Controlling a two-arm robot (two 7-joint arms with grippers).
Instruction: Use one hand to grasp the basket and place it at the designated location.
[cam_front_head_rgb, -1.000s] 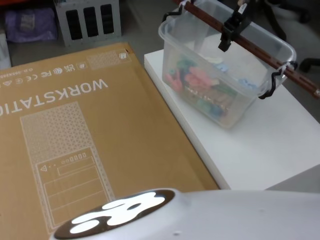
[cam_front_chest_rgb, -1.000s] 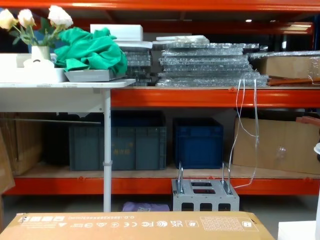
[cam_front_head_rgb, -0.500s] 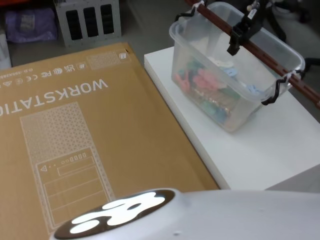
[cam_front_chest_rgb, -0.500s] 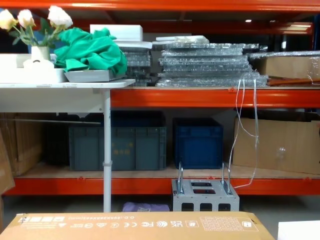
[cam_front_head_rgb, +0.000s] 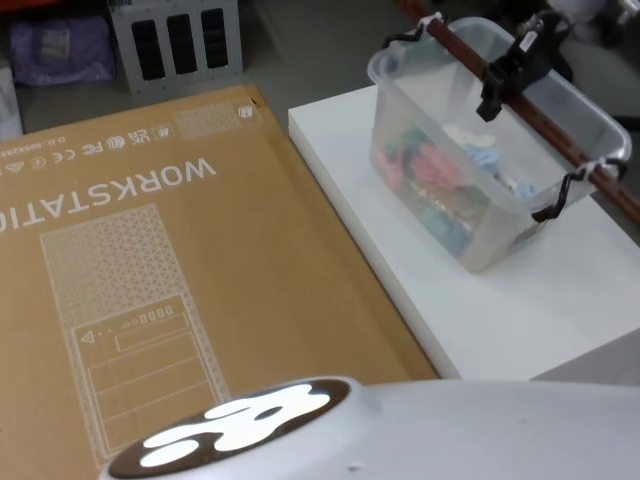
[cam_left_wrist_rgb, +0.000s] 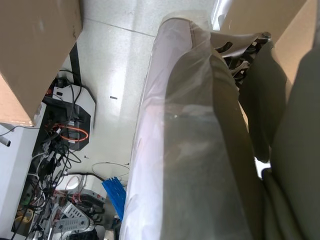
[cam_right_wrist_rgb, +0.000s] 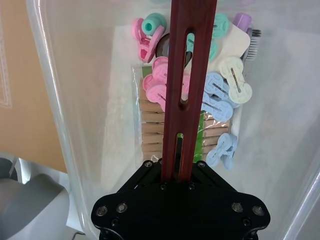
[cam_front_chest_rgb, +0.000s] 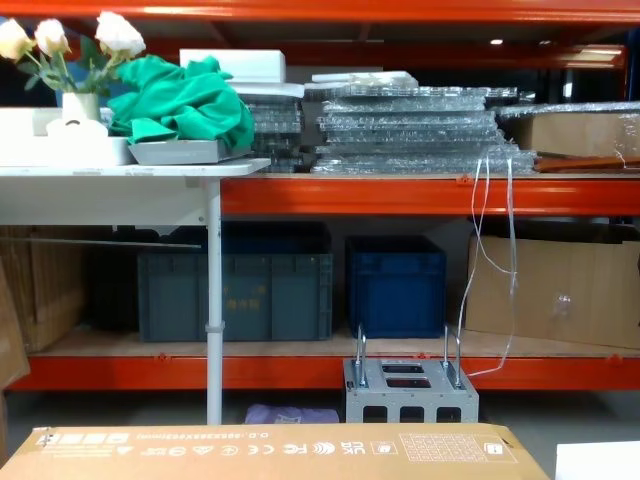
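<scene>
From my head camera, the biggest thing I see is the flat cardboard box (cam_front_head_rgb: 170, 270) printed "WORKSTATION", spreading from 9 o'clock down to 6 o'clock. Beside it at 3 o'clock is the white tabletop (cam_front_head_rgb: 520, 310), its near corner touching the box edge. At 1 o'clock, the basket (cam_front_head_rgb: 490, 160), a translucent whitish tub, hangs tilted over the far part of the tabletop; I cannot tell whether its bottom touches the surface. Its long red-brown bar handle (cam_front_head_rgb: 545, 112) runs diagonally across the rim, joined at each end by black hooked brackets (cam_front_head_rgb: 570, 190), with a white zip tie (cam_front_head_rgb: 590, 163) at the near end.

My right tool (cam_front_head_rgb: 505, 82) is clamped on the middle of the handle, at roughly 1 o'clock. On the right wrist camera the jaws close tight round the slotted bar (cam_right_wrist_rgb: 185, 95), and below it I see pastel clothes pegs (cam_right_wrist_rgb: 220, 95) and a pack of wooden pegs (cam_right_wrist_rgb: 155, 127) lying on the tub floor.

The left wrist camera does not show me my left tool's fingers.
</scene>
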